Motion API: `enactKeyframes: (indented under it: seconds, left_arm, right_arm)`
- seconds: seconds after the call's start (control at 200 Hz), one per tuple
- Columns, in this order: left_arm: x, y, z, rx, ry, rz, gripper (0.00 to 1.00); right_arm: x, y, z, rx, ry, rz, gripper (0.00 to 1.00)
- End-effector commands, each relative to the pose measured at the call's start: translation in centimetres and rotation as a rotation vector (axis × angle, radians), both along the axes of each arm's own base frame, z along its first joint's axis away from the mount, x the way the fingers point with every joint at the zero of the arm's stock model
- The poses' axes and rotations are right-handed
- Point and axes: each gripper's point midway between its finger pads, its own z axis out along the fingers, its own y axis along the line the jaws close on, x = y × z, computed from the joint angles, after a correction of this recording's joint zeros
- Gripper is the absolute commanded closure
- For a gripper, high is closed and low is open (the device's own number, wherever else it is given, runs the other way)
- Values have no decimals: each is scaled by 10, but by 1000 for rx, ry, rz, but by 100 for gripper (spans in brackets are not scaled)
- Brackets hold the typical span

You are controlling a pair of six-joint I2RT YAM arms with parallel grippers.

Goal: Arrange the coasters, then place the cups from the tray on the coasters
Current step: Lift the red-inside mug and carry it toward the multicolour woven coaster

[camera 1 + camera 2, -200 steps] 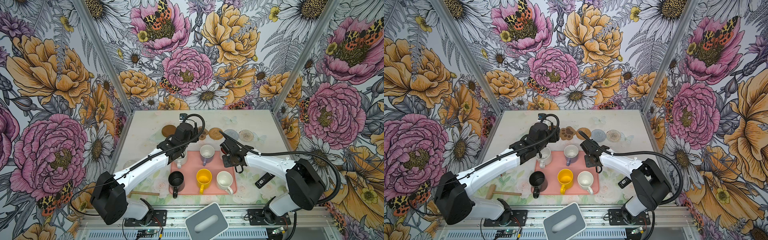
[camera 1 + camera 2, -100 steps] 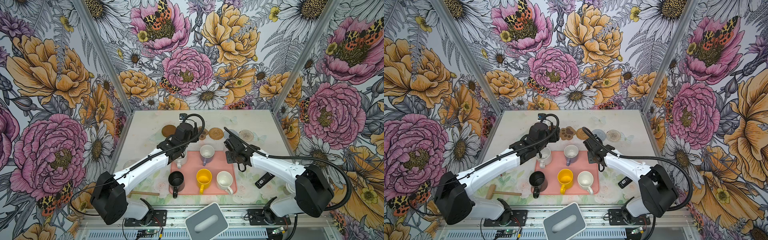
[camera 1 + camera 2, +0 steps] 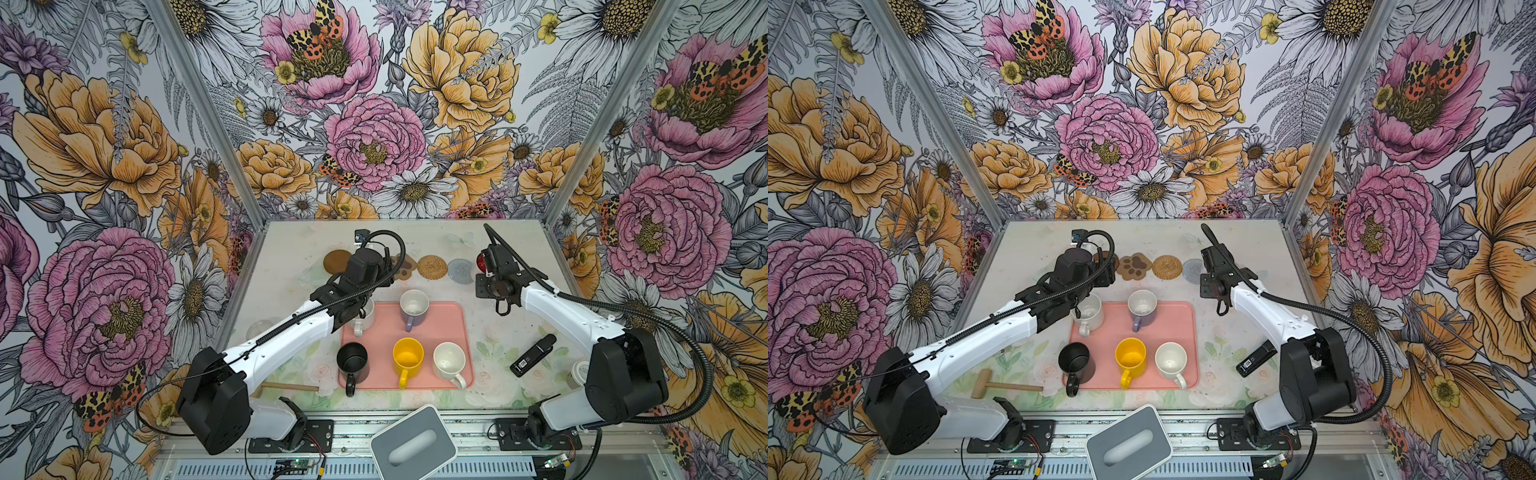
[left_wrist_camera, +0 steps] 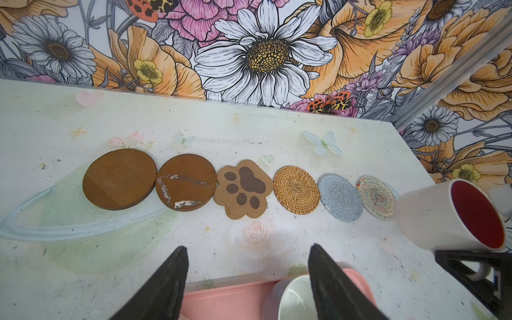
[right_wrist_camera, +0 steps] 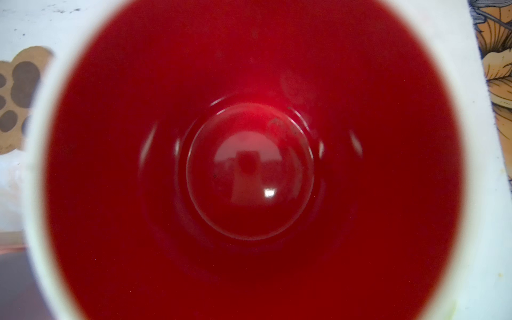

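Six coasters lie in a row at the back: two brown discs (image 4: 119, 178) (image 4: 186, 186), a paw print (image 4: 243, 188), rattan (image 4: 296, 189), grey-blue (image 4: 340, 197) and cream (image 4: 376, 197). My right gripper (image 3: 490, 270) is shut on the handle of the white cup with red inside (image 4: 448, 216), held tilted beside the cream coaster. The pink tray (image 3: 440, 332) holds lavender (image 3: 413, 305), black (image 3: 352, 361), yellow (image 3: 408, 353) and cream-white (image 3: 449, 359) cups, plus a white cup (image 3: 1088, 309). My left gripper (image 4: 247, 246) hangs open over the tray's back edge.
A grey box with an oval slot (image 3: 411, 446) sits at the front edge. A wooden mallet (image 3: 1000, 384) lies front left and a clear glass jar (image 3: 262, 328) stands left of the tray. A black device (image 3: 532, 355) and a small white-lidded jar (image 3: 579, 370) are on the right.
My right gripper has carried the red-inside cup from beside the tray's right edge back and to the right, to the end of the coaster row. The left arm has moved slightly to the left.
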Motion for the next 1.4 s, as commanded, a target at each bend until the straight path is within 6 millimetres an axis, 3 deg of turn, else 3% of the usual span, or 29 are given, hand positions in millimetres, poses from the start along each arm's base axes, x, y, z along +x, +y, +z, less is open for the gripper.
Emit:
enactKeyframes:
  seconds: [0.0,0.435,0.871,1.391]
  left_arm:
    - [1,13,12,-27,-43,43,30]
    - [7,27,7,-35,-26,103,30]
    - [10,29,5,-34,-25,115,30]
    - [12,31,4,-34,-20,122,30]
  right_arm:
    - [35,-5,19,20,-88,7,100]
    - [81,-47,-5,51,-74,-83,100]
    - [104,-57,-28,49,-46,-100,100]
    - [114,-65,-44,36,-21,-120,100]
